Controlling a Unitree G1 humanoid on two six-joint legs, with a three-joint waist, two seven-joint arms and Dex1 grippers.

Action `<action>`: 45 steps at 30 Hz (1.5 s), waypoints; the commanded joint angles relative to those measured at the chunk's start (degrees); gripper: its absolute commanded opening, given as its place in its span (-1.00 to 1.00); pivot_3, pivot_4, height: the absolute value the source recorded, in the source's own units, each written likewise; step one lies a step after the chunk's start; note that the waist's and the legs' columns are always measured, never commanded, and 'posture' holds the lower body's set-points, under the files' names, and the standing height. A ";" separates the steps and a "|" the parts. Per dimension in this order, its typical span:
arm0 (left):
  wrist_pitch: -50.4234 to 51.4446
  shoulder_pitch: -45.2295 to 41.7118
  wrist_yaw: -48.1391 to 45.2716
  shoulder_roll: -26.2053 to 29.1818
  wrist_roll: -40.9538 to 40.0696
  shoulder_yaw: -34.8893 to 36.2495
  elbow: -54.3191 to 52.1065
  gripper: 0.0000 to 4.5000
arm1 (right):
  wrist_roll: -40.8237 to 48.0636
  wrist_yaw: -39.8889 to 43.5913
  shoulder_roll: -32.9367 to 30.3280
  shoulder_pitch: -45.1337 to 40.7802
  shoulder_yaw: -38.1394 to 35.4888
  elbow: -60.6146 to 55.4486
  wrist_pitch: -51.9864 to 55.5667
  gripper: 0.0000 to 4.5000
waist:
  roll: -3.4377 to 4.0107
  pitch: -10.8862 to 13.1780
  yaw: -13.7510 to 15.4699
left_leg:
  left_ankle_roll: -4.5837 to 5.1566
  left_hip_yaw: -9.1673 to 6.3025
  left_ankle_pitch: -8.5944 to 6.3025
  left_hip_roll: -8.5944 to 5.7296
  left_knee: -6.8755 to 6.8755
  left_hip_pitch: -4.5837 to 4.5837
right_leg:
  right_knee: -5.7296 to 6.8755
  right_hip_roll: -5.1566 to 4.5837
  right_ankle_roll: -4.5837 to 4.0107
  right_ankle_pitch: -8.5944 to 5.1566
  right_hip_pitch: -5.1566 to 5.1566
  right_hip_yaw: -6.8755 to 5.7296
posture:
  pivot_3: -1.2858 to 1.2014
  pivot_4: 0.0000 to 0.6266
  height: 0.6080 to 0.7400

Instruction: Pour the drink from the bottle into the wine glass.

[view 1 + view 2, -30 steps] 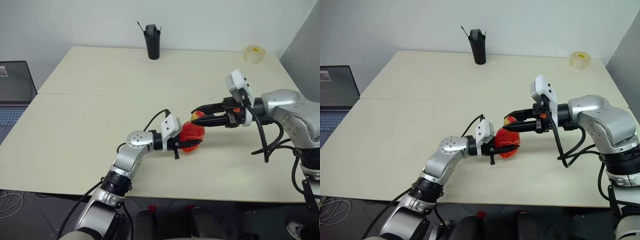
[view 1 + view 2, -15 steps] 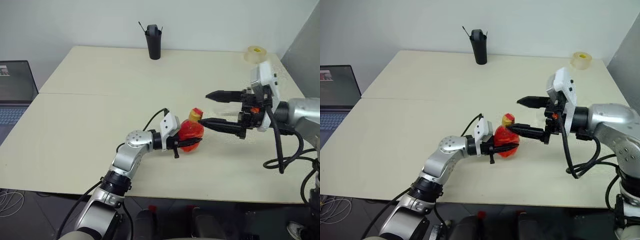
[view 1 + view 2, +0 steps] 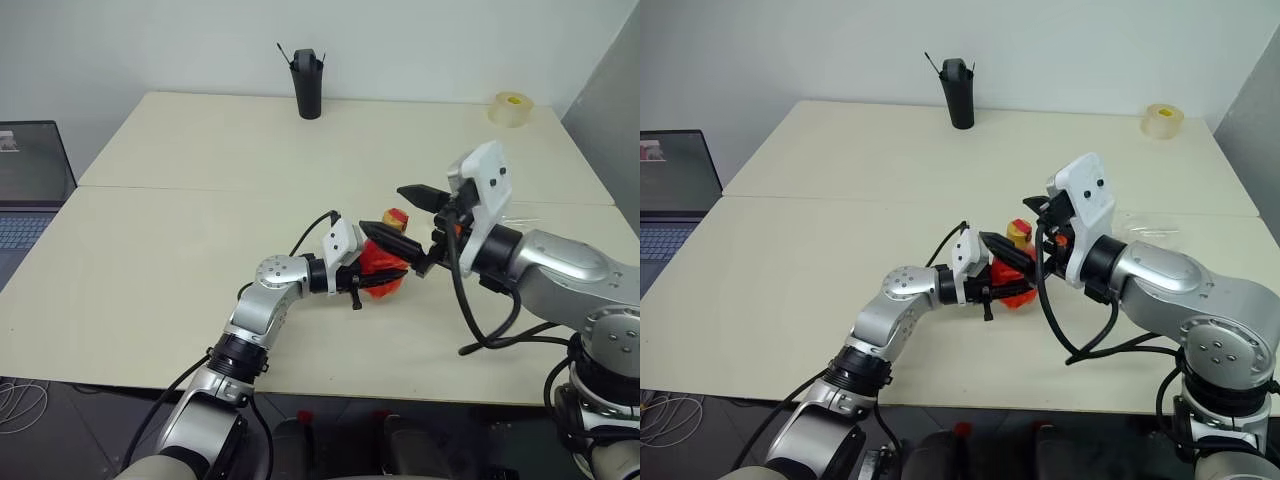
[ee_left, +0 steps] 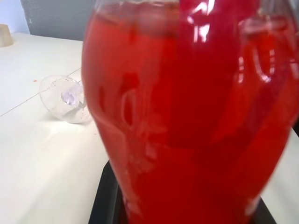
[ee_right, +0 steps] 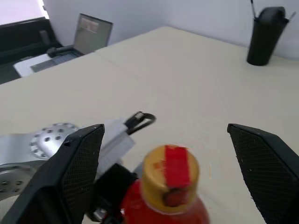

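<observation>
Bottle [image 3: 382, 268] of red drink [image 4: 187, 116] stands upright near the middle of the cream table [image 3: 200, 250], held off its near edge.

- Left gripper [image 3: 372, 276]: clenched on the bottle's rounded body, reaching in level from the side. Judged purpose: steadying the bottle so the cap can be worked on without it turning or tipping.
- Right gripper [image 3: 400, 210]: fingers spread wide, one either side of the bottle's top, holding nothing. In the right wrist view the two black fingertips [image 5: 79, 163] stand well apart with the yellowish cap [image 5: 169, 177] centred between them and untouched. Judged purpose: lined up to close on the cap and unscrew it.
- Cap carries a red strip over its top and is on the neck, so the bottle reads as sealed; no pouring possible yet.
- Wine glass [image 4: 65, 99]: lying on its side on the table, well apart from the bottle on the robot's right, empty. It would need standing up before any pour.
- Black cup [image 3: 307, 85] and tape roll [image 3: 510, 108] sit at the far edge, out of the way.
</observation>
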 commanded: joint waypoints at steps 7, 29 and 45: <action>-0.92 -0.68 0.34 -0.30 -1.00 1.28 -2.47 -0.59 | -9.08 4.92 1.34 -1.85 4.14 6.54 -7.59 1.00 | 0.00 0.00 -0.45 | 0.00 0.01 0.00 -0.02 0.00 0.00 | 0.00 0.04 0.00 0.00 0.00 0.00 | 0.03 -0.52 1.00; -1.14 -0.98 0.37 0.36 -0.46 1.52 -2.07 -0.61 | 8.99 11.47 -11.96 7.37 -4.99 -2.46 -5.93 1.00 | 0.01 -0.01 -1.09 | 0.03 -0.09 -0.01 -0.06 0.00 0.10 | 0.00 0.24 0.02 -0.02 0.12 0.01 | 0.03 -0.52 1.00; -1.19 -0.21 1.23 0.19 -0.19 1.49 -2.74 -0.61 | -0.22 8.43 -3.35 -2.11 4.94 5.83 -7.30 1.00 | 0.02 -0.01 -0.92 | 0.01 -0.20 0.00 -0.01 0.01 0.02 | -0.03 -0.01 0.04 -0.03 0.12 -0.09 | 0.03 -0.52 1.00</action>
